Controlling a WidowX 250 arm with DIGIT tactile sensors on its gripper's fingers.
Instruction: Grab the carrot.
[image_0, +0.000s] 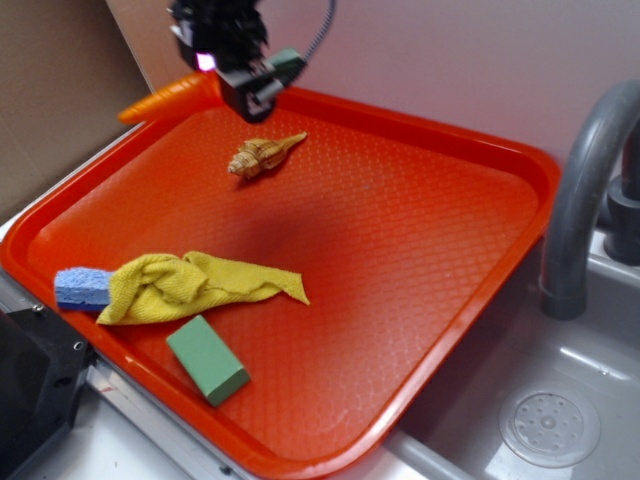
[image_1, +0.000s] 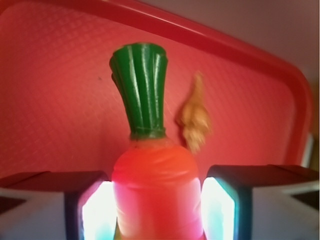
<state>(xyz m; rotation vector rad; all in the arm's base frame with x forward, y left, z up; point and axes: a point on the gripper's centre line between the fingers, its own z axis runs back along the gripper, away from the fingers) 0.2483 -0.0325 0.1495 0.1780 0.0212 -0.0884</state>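
The carrot (image_0: 165, 100) is glossy orange, and its pointed end sticks out to the left of my gripper (image_0: 245, 90) over the tray's far left corner. In the wrist view the carrot (image_1: 155, 170) fills the gap between the two lit finger pads (image_1: 100, 210), with its dark green stem cap (image_1: 141, 90) pointing away from the camera. My gripper (image_1: 157, 205) is shut on the carrot's thick end. It appears held above the orange tray (image_0: 400, 250).
A tan spiral seashell (image_0: 262, 155) lies on the tray just in front of the gripper. A yellow cloth (image_0: 190, 285), a blue sponge (image_0: 82, 288) and a green block (image_0: 207, 358) sit near the tray's front left. A grey faucet (image_0: 585, 190) and sink (image_0: 548, 425) are at the right.
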